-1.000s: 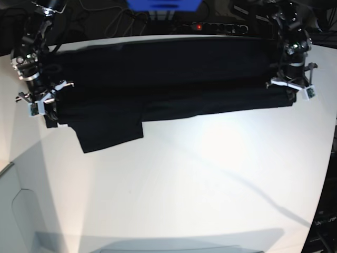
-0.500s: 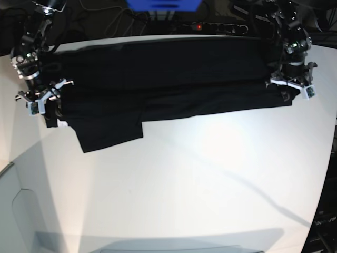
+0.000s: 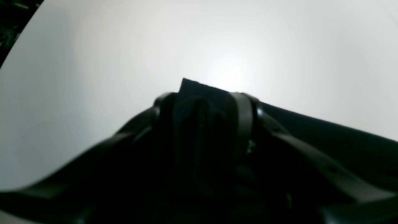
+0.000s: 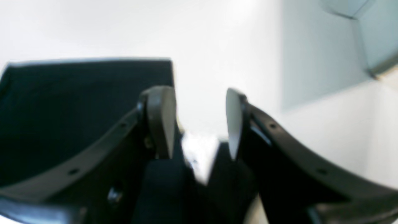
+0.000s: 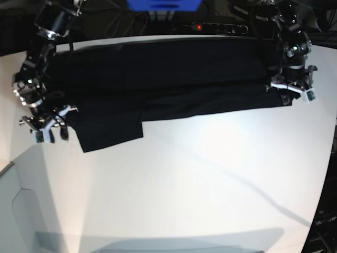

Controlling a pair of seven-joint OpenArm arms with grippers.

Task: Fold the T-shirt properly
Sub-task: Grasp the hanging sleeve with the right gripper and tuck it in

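Black T-shirt flat on table; right tool parted, empty; left tool apparently straddling cloth, grip unclear.

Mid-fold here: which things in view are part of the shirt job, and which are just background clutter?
Part of the job:
- T-shirt, folded into a long band across the far side of the table
- left gripper, at the shirt's end
- right gripper, jaws open, off the cloth

Just lying about:
- power strip behind the table
- blue object at the far edge
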